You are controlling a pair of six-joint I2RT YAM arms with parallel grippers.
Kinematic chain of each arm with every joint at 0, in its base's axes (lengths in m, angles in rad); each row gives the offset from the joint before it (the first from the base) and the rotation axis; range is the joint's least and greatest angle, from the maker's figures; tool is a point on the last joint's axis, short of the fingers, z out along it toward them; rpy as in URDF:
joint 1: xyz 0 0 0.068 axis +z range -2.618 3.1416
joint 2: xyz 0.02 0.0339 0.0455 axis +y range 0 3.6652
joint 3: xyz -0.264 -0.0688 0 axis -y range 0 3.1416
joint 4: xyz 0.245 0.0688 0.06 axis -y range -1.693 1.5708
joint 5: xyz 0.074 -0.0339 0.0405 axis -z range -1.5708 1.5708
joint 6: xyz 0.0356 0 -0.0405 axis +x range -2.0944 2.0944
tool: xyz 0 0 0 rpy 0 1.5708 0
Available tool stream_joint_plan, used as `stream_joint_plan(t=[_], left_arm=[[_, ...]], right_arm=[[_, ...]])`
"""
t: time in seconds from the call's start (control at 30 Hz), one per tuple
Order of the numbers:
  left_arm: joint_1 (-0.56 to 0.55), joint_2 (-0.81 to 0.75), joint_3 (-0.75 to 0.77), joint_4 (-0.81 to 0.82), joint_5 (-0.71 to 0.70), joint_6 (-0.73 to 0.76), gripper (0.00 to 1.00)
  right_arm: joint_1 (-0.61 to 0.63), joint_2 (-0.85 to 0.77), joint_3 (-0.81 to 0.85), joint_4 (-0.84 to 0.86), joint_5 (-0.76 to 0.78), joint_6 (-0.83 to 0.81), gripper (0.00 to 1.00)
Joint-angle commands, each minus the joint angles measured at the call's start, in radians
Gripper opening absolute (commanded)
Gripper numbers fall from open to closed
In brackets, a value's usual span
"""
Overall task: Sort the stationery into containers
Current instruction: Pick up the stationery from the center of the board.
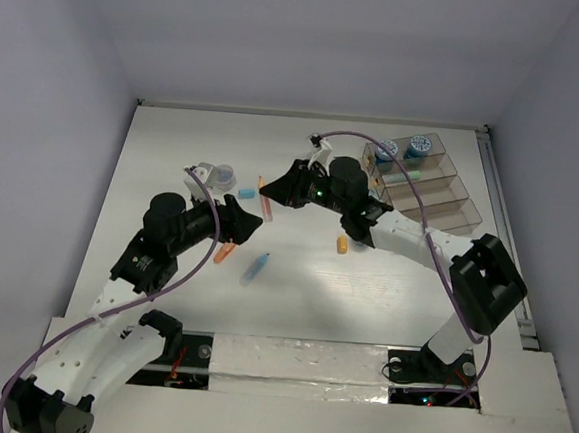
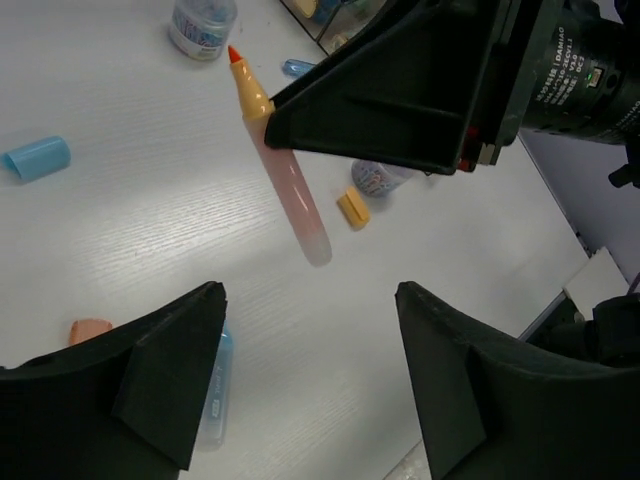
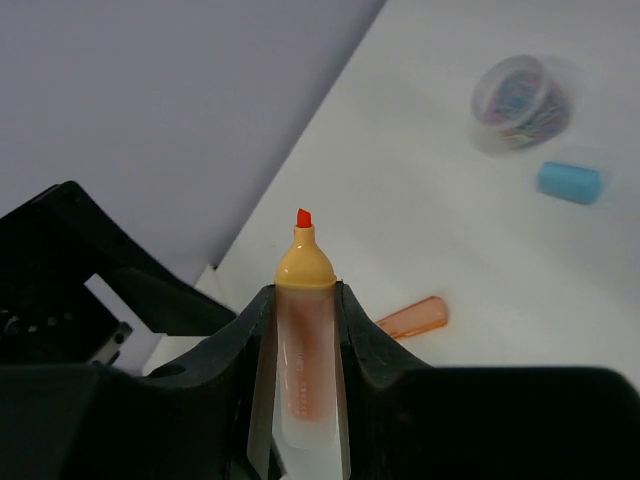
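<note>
My right gripper is shut on an uncapped orange highlighter, whose tip points past the fingertips. In the top view this gripper holds the highlighter just above the table's middle. My left gripper stands open close by with nothing between its fingers. An orange marker, a blue marker, a light-blue cap, a yellow cap and a small clear jar lie around them. The containers stand at the back right, and two blue rolls sit in the farthest bin.
The two grippers are close together, almost tip to tip. A patterned round item lies half hidden under the right gripper. White walls enclose the table on three sides.
</note>
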Motion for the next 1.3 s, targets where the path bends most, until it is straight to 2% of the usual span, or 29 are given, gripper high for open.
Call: stream_joint_plan(t=[0.0, 0.13, 0.43, 0.57, 0.6, 0.63, 0.73, 0.8, 1.13, 1.27], left_arm=[[0.01, -0.004, 0.009, 0.058, 0.022, -0.004, 0.65], [0.01, 0.005, 0.009, 0.052, 0.01, -0.004, 0.5], [0.01, 0.016, 0.016, 0.031, -0.024, 0.002, 0.45], [0.01, 0.009, 0.015, 0.035, -0.022, 0.002, 0.29], [0.01, 0.012, 0.016, 0.035, -0.021, 0.002, 0.2], [0.01, 0.015, 0.015, 0.035, -0.019, 0.002, 0.17], [0.01, 0.019, 0.013, 0.037, -0.008, 0.0, 0.18], [0.01, 0.028, 0.013, 0.039, 0.002, -0.001, 0.27], [0.01, 0.039, 0.015, 0.039, 0.021, 0.002, 0.3], [0.01, 0.029, 0.016, 0.035, 0.009, 0.005, 0.11]], right_arm=[[0.055, 0.01, 0.005, 0.186, -0.027, 0.09, 0.0], [0.089, 0.018, 0.01, 0.217, 0.015, 0.112, 0.0], [0.158, 0.043, 0.039, 0.218, 0.024, 0.104, 0.0], [0.167, 0.024, 0.031, 0.206, 0.044, 0.084, 0.0], [0.167, 0.02, 0.025, 0.21, 0.05, 0.084, 0.0], [0.167, 0.017, 0.019, 0.211, 0.065, 0.083, 0.0], [0.167, -0.002, 0.005, 0.215, 0.094, 0.077, 0.0], [0.167, -0.014, -0.003, 0.223, 0.105, 0.077, 0.0], [0.167, -0.049, -0.018, 0.258, 0.147, 0.092, 0.0], [0.167, -0.054, -0.03, 0.269, 0.164, 0.098, 0.0]])
